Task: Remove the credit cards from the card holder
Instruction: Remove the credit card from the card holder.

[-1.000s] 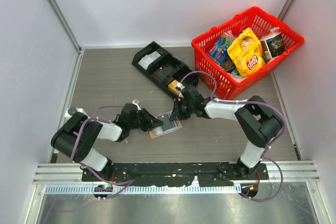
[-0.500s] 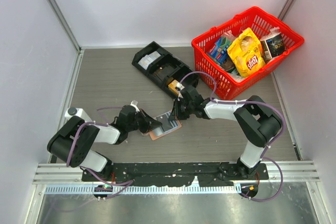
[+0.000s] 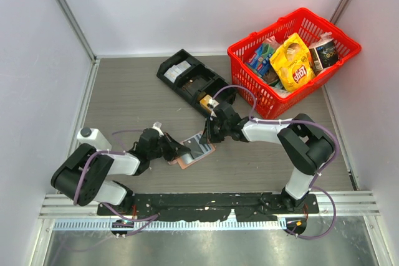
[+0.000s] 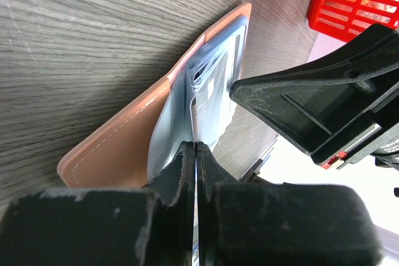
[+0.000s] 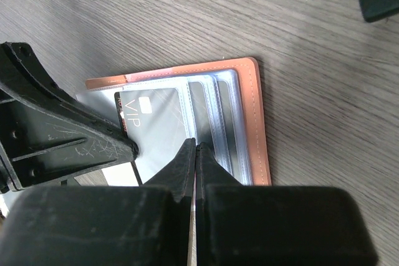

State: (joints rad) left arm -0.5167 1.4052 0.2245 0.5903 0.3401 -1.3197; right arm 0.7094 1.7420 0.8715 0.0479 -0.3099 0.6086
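The salmon-pink card holder [image 3: 194,152] lies open on the table between both arms, its pale blue and clear inner panels facing up. My left gripper [image 3: 176,151] is shut on the edge of the inner panels. In the left wrist view the gripper [image 4: 196,149] pinches those panels [image 4: 213,95] beside the holder's pink flap [image 4: 121,147]. My right gripper [image 3: 209,135] is shut on a clear inner panel of the holder [image 5: 259,123]; in its own view it [image 5: 195,146] pins the sleeve edge.
A black compartment tray [image 3: 193,82] lies behind the holder. A red basket [image 3: 293,60] of snack packets stands at the back right. Grey walls bound the table on the left, back and right.
My left gripper has closed on the edge of the holder's inner panels. My right gripper has stayed on the holder.
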